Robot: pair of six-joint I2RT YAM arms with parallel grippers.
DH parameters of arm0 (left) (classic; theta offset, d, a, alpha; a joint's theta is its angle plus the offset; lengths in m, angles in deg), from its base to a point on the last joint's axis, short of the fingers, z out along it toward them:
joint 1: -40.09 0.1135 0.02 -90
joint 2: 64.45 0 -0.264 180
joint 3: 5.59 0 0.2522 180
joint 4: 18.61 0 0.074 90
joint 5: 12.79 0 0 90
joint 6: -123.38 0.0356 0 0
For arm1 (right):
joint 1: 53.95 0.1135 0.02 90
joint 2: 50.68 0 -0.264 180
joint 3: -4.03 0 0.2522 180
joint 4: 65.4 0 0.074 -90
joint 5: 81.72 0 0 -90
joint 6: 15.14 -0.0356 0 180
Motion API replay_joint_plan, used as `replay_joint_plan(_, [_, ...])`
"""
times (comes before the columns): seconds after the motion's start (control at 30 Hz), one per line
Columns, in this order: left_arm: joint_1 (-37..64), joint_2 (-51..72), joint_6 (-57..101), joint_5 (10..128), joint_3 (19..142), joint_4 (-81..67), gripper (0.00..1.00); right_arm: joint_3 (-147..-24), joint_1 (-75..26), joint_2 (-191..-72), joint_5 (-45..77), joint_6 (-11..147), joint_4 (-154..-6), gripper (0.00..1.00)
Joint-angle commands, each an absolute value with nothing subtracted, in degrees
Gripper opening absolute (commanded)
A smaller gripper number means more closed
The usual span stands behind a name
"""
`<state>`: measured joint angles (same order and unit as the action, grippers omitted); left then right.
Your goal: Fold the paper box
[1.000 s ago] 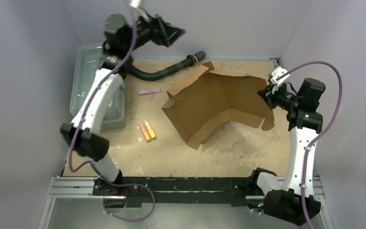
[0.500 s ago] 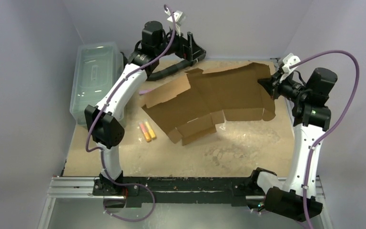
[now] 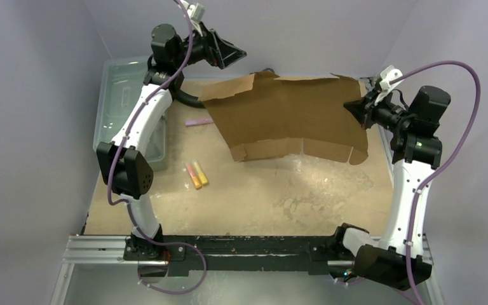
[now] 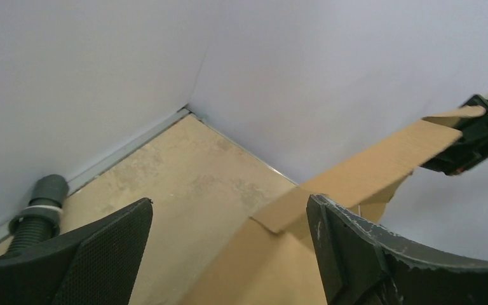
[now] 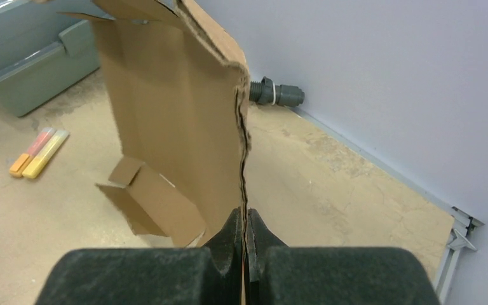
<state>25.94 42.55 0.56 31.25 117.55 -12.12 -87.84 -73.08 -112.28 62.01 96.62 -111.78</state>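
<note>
Cardboard is all unfolded: the box [image 3: 292, 117] hangs as a sheet over the far half of the table [image 3: 260, 203], its right edge pinched in the shut fingers of the right gripper [image 3: 354, 109]. The left gripper [image 3: 235, 55] hovers wide open above the far-left corner, holding nothing. It should take that corner deep and square; the near edge may touch the table, hard to tell. Then both can lay it flat for creasing.
</note>
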Motion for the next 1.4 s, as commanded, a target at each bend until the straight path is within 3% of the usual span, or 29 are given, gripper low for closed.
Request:
replay_joint_plan(0.0, [24.00,40.69,1.30,26.44,117.16,-15.66,0.91,-89.97,-73.18,-112.20,64.11,96.56,-111.03,0.00])
replay_joint_plan(0.27, [22.96,44.90,7.57,32.35,122.47,-9.75,0.86,-91.06,-73.22,-112.60,65.19,99.57,-113.36,0.00])
replay_joint_plan(0.57, [21.02,44.38,15.92,30.58,125.14,-7.14,0.86,-95.84,-73.26,-114.33,66.69,95.83,-112.70,0.00])
replay_joint_plan(0.73, [20.26,28.62,38.75,36.36,111.15,-2.73,0.98,-98.30,-73.16,-115.80,65.33,91.31,-111.79,0.00])
replay_joint_plan(0.9, [14.23,19.79,54.90,47.13,102.96,3.33,1.00,-98.83,-73.18,-117.39,65.99,89.47,-111.62,0.00])
replay_joint_plan(1.07, [10.75,12.52,61.13,53.87,87.81,-10.99,1.00,-98.17,-73.18,-117.12,66.00,89.09,-111.52,0.00])
replay_joint_plan(1.37, [5.37,20.60,65.53,60.80,93.01,-10.36,0.91,-99.77,-73.19,-117.53,65.84,89.14,-113.08,0.00])
